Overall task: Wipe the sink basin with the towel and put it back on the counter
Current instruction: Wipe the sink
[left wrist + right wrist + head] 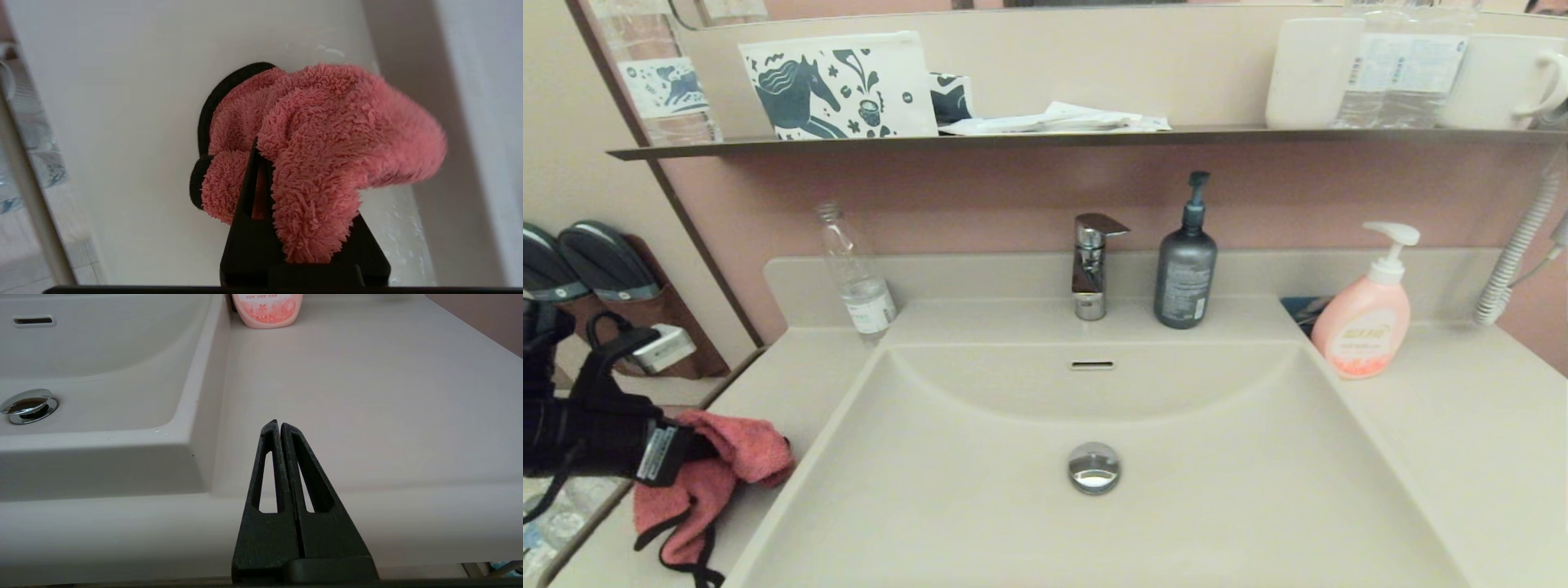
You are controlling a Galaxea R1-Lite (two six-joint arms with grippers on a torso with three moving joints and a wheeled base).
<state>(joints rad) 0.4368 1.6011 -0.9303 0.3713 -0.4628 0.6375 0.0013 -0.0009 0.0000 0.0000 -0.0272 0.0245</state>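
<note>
Left gripper [698, 447] clamps towel [737, 457] above counter [792, 384].

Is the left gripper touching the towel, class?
Touching. The left wrist view shows the left gripper shut on the towel, the pile bunched over its fingers.

A bathroom, most likely a hotel's — a beige vanity worktop [1445, 425] holds a moulded sink basin [980, 498] with a chrome drain plug [1094, 467] and a single-lever tap [1092, 263]. Beside the tap stand a dark pump bottle [1185, 268] and a pink soap dispenser [1368, 314]. A narrow wall shelf [1054, 139] carries a printed pouch [841, 86], white mugs [1311, 69] and sealed packets — with slippers [584, 261] in a wall pocket.
</note>
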